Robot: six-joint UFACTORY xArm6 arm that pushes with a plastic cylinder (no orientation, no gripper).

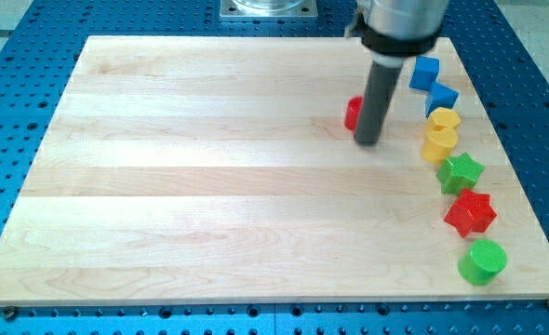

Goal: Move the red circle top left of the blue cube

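Observation:
The red circle [352, 113] lies at the view's upper right of the board, mostly hidden behind my rod. My tip [368, 142] rests on the board right against the circle's right and lower side. The blue cube [424, 72] sits further to the view's right and a little higher, near the board's right edge. A second blue block [441, 96] lies just below it.
Down the board's right edge run a yellow heart [443, 119], a yellow block [438, 144], a green star [461, 172], a red star [469, 212] and a green circle [483, 261]. The wooden board [209, 186] lies on a blue perforated table.

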